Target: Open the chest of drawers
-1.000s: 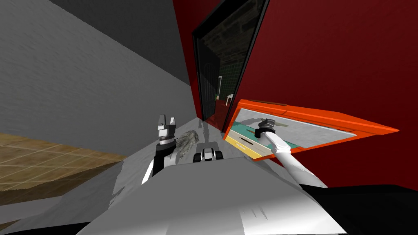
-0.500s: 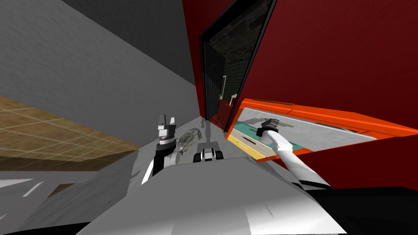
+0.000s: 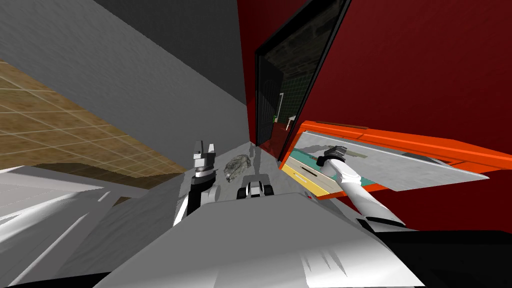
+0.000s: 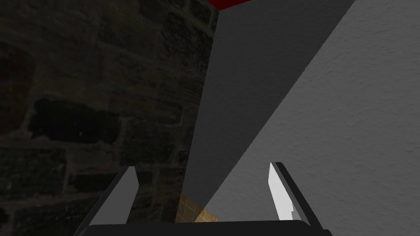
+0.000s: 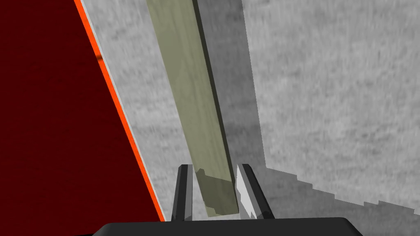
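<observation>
The right gripper (image 5: 213, 192) is closed on the handle (image 5: 192, 94) of the chest of drawers (image 3: 400, 142). The olive-grey bar is pressed on both sides by the fingers (image 5: 245, 190), near one of its ends. It is judged that the bar is clamped this way so that a straight pull is carried into the drawer without slipping.

The left gripper (image 4: 204, 192) is held raised, well apart from the chest on the robot's left. Its fingers are spread and nothing is held between them. It is presumably parked there to be kept out of the working arm's way.

The handle is mounted on the grey drawer front (image 5: 336, 82), the topmost in the chest. This front is seen reaching past the orange frame at its far end, so the drawer is judged to be drawn out part way. Below it a teal drawer (image 3: 369, 181) and a yellow drawer (image 3: 307, 176) are seen.

The chest is set against a dark red wall (image 3: 425, 60). Just beside the chest, farther off, a doorway (image 3: 280, 90) is cut into that wall.
</observation>
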`<state>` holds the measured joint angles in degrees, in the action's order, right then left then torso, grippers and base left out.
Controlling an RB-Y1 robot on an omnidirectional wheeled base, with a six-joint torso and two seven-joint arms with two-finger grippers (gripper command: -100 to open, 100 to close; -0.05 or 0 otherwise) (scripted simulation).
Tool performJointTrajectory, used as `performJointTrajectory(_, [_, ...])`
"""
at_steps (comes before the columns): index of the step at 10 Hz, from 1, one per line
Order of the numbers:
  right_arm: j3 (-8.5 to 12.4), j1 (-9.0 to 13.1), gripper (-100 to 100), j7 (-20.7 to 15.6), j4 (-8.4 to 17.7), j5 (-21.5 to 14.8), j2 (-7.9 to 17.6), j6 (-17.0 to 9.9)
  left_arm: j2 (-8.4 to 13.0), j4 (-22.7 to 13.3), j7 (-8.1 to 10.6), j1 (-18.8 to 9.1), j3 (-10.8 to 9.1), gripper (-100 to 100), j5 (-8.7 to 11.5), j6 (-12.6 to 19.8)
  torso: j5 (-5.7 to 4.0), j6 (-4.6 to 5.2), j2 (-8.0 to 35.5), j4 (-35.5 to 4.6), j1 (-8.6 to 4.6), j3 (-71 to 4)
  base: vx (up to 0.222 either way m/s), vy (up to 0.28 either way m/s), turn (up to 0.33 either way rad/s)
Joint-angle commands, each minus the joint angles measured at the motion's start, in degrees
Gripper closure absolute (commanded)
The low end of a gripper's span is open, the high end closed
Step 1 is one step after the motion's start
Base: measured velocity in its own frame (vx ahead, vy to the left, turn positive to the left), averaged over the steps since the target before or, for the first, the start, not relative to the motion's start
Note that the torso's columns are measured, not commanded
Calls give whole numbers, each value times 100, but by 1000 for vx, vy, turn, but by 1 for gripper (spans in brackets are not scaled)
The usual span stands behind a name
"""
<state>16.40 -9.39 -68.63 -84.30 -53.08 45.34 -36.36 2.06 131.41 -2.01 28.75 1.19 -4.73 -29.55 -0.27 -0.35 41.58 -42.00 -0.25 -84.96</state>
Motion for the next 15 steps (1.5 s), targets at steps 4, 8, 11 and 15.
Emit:
performJointTrajectory(4, [91,12,-100,-206,69,448,342,93,-1,0,0,0,1,0,0,0,5,14,27,-9,0,15,-60,121,-22])
performJointTrajectory(8, [198,54,-100,-434,199,967,738,210,0,0,0,1,0,0,0,0,30,35,77,-31,28,43,16,26,-11])
performJointTrajectory(11, [279,85,-100,-605,296,1356,1035,298,0,0,0,1,0,0,0,0,32,35,74,-31,32,42,-5,53,-12])
performJointTrajectory(15, [235,63,0,-580,326,1318,969,300,0,0,0,1,0,0,0,0,39,35,77,-35,35,42,-1,5,-2])
